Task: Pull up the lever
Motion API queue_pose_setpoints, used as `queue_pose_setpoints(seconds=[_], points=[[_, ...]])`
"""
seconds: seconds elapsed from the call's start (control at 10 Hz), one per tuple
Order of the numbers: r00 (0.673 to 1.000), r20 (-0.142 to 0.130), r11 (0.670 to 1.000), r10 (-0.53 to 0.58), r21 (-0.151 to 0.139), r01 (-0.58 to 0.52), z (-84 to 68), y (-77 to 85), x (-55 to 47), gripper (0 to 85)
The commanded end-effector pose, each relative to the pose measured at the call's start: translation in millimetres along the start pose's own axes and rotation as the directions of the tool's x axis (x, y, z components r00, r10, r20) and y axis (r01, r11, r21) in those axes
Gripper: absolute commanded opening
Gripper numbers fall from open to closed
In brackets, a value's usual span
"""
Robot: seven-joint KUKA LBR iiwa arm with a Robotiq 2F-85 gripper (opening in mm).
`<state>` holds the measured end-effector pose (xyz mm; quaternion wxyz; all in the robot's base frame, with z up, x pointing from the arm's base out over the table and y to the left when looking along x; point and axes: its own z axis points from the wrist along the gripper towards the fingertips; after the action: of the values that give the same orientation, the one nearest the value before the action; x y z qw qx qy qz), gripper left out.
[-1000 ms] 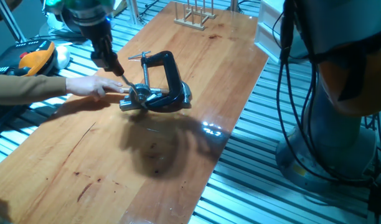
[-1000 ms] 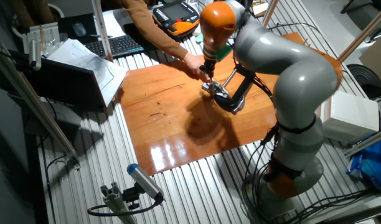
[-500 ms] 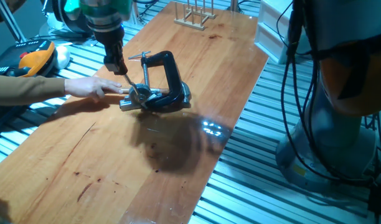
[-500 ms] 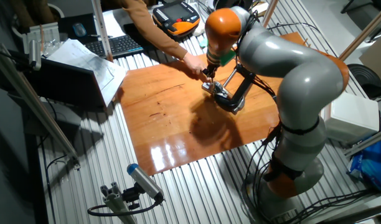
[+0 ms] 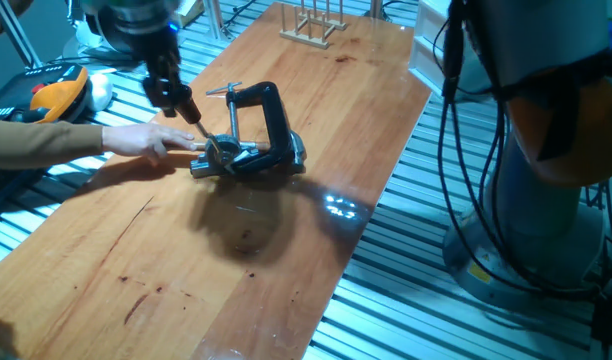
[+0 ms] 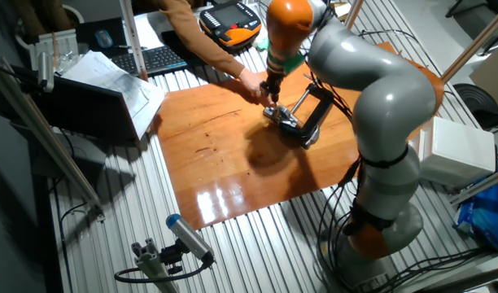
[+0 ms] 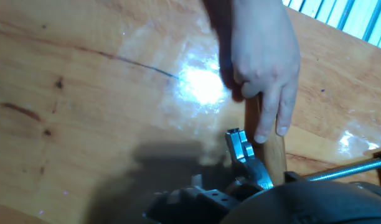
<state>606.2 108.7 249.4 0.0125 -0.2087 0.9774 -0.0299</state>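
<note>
We see a long wooden table (image 5: 316, 150) with a black C-clamp (image 5: 269, 125) standing near its middle, fastened to a small silver mechanism (image 5: 221, 160) at its base. We take the clamp to be there to keep the mechanism from shifting when it is pulled on. The lever (image 5: 208, 142), a thin silver rod, rises at a slant from the mechanism's hub toward the gripper (image 5: 183, 108). Its knob end is hidden at the jaws, so we cannot see it.

The robot's gripper hangs above and just beside the clamp, with its tip at the lever's upper end. We cannot tell from these views whether it is holding that end, or whether the jaws are together or apart.

A person's hand (image 5: 151, 138) reaches in from the table's edge and rests flat beside the mechanism. In the hand view, this hand (image 7: 259, 59) lies over a pale wooden handle (image 7: 272, 155) next to a silver metal fitting (image 7: 243, 152), with the clamp's threaded rod (image 7: 346, 169) just beyond. We judge that the person is bracing the fixture so it stays put while the lever is raised.

A wooden rack (image 5: 311, 25) stands well apart at the table's far end.
</note>
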Motion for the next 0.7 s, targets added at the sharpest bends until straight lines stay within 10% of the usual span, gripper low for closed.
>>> queue_pose_setpoints(seconds=[0.0,0.4,0.6], points=[[1.000,0.005,1.000,0.007,0.002,-0.007,-6.6,4.2,-3.5,85.0],[0.999,-0.046,0.999,0.027,-0.037,-0.029,-33.7,38.5,-39.9,85.0],[0.998,-0.055,1.000,0.009,-0.014,-0.010,-40.7,60.8,-55.8,68.0]])
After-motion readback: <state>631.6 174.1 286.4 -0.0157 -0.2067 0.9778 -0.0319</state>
